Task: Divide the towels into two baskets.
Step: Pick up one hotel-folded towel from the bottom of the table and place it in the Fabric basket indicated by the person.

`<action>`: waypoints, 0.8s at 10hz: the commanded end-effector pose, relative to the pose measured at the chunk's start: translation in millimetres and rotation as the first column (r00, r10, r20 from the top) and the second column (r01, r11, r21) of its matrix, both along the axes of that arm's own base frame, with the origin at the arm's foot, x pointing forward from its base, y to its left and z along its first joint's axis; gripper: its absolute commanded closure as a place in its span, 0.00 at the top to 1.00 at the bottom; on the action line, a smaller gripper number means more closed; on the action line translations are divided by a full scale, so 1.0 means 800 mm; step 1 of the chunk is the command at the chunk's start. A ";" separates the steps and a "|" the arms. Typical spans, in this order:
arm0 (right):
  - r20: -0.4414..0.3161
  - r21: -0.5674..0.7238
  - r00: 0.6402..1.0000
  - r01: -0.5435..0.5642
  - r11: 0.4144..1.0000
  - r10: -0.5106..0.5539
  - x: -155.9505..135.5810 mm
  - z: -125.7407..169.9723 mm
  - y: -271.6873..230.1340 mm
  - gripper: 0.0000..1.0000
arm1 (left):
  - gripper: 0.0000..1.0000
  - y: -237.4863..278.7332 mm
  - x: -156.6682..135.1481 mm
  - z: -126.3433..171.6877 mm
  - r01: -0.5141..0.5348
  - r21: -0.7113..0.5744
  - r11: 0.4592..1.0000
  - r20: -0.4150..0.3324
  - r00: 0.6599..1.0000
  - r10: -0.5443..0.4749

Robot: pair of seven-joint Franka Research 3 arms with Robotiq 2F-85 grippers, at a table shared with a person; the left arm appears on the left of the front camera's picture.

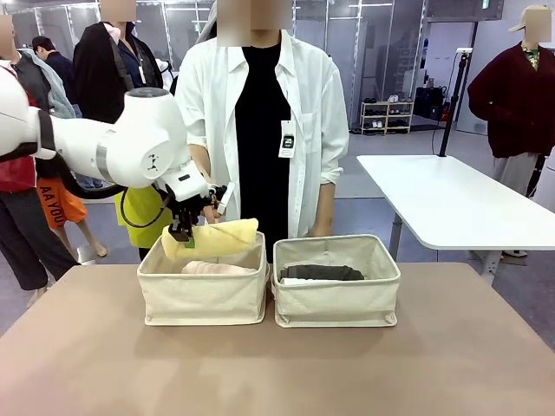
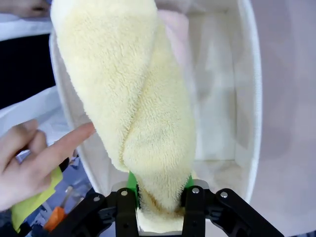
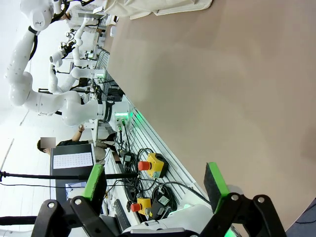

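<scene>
Gripping one end of the yellow towel (image 1: 217,237), the left end effector (image 1: 183,232) holds it over the left basket (image 1: 205,295), where a pink towel (image 1: 212,269) lies. A dark grey towel (image 1: 323,273) sits in the right basket (image 1: 337,299). The right end effector (image 3: 155,182) hangs released over the table (image 3: 237,89).

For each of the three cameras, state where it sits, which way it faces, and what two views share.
Front: between the arms, facing the person across the table; left arm shows, left gripper.
Left wrist: above the left basket, looking down its jaws, shut on the yellow towel; a person's hand beside.
Right wrist: looking along the tabletop, jaws open, right gripper.
Front and left wrist share the yellow towel.
</scene>
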State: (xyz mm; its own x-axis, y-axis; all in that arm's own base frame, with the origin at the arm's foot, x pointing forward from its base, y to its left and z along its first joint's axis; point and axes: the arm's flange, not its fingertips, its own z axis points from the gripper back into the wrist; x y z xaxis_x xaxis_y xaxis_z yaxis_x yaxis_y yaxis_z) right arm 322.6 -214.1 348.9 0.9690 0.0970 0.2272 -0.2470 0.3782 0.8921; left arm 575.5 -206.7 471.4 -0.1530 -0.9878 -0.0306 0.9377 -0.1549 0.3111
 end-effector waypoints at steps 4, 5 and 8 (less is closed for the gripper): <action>0.002 -0.004 1.000 -0.006 1.000 0.006 -0.005 0.003 -0.001 1.00 | 0.51 -0.007 0.029 -0.044 0.004 0.071 0.997 -0.109 0.994 0.003; 0.002 -0.004 1.000 -0.006 1.000 0.006 -0.005 0.003 -0.001 1.00 | 0.64 -0.007 0.030 -0.047 -0.001 0.070 0.998 -0.114 0.993 0.009; 0.002 -0.004 1.000 -0.006 1.000 0.006 -0.005 0.003 -0.001 1.00 | 1.00 -0.004 0.029 -0.046 -0.020 0.077 0.997 -0.109 0.994 0.028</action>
